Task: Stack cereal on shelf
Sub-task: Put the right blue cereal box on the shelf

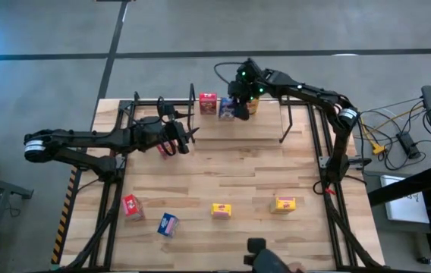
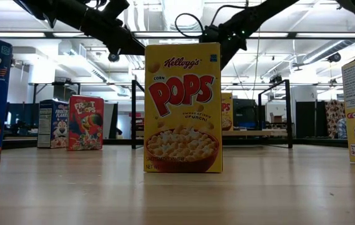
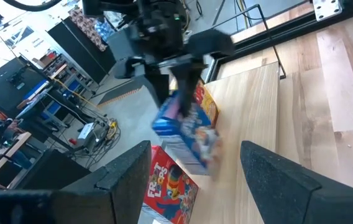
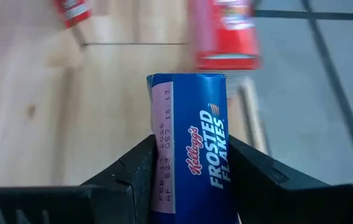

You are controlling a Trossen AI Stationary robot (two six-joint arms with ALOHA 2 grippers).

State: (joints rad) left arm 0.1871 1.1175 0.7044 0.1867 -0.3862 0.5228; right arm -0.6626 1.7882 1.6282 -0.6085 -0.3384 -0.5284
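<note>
While the right gripper (image 1: 231,106) hangs over the low wooden shelf with its thin black metal frame (image 1: 265,127) at the far side of the table, its two dark fingers (image 4: 133,171) are clamped on the sides of a blue Frosted Flakes mini cereal box (image 4: 192,146). From above, that blue box sits between a red mini box (image 1: 208,104) standing on the shelf board and a yellow one (image 1: 253,105) just beside the gripper; whether the blue box touches the board or is held clear of it cannot be told. The left wrist view shows it tilted in the grip, with the yellow box behind it.

At the shelf's left end, the left gripper (image 1: 179,139) has its fingers (image 3: 127,171) spread wide and holding nothing, with another red cereal box (image 1: 164,149) just beside it.

Across the near part of the light wooden tabletop (image 1: 238,178), well apart from the shelf, stand four more boxes: a red one (image 1: 131,205), a blue one (image 1: 168,224), a yellow Corn Pops box (image 1: 221,210) and a second yellow box (image 1: 284,203).
</note>
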